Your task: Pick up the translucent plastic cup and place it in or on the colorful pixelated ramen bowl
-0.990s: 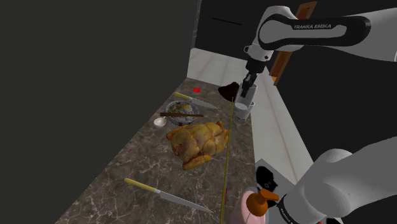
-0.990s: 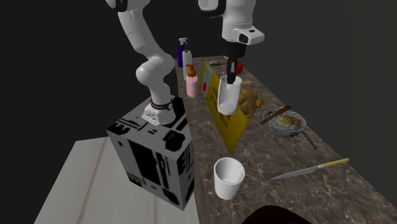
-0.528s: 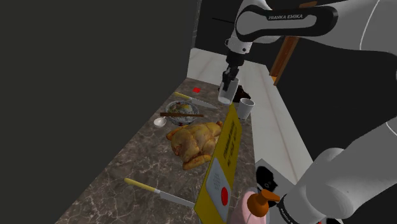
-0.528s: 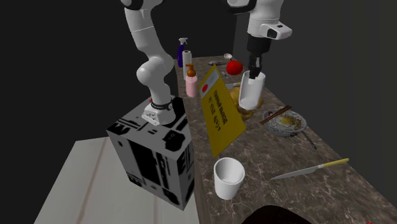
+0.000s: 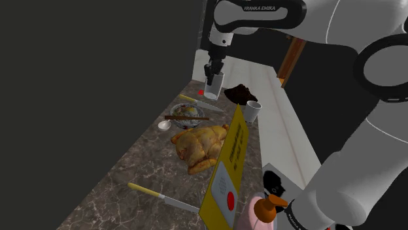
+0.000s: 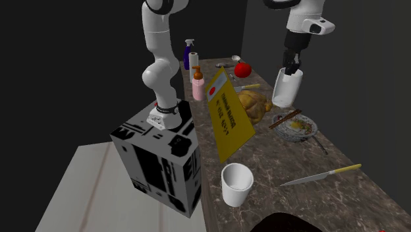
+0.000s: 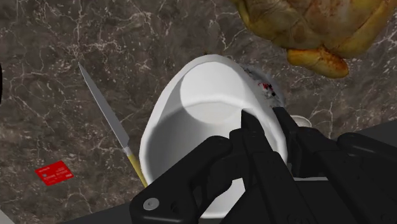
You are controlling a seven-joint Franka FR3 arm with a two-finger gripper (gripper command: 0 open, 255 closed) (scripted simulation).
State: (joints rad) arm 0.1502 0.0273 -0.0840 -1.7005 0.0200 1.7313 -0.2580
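Observation:
A white, pale cup [image 5: 213, 87] [image 6: 287, 87] hangs upright in the air, and my gripper [image 5: 214, 70] [image 6: 292, 66] is shut on its rim. In the wrist view the cup [image 7: 203, 127] is seen from above, with one finger of the gripper [image 7: 267, 124] inside the rim and one outside. The patterned bowl [image 5: 187, 116] [image 6: 296, 126] sits on the marble counter with chopsticks [image 6: 284, 118] across it. The cup hovers over the counter just beyond the bowl. A sliver of the bowl [image 7: 266, 90] peeks from behind the cup.
A roast chicken [image 5: 203, 147] [image 7: 305, 25] lies next to the bowl. A yellow sign [image 5: 229, 170] [image 6: 227, 115] stands between it and the stand. A white mug [image 5: 252, 112], two knives [image 5: 167, 198] [image 7: 108, 124], a red card [image 7: 54, 173] and a pink bottle [image 6: 198, 86] share the counter.
The arm carried the cup away from the white mug and across the counter toward the bowl. The yellow sign turned early on and then stayed still.

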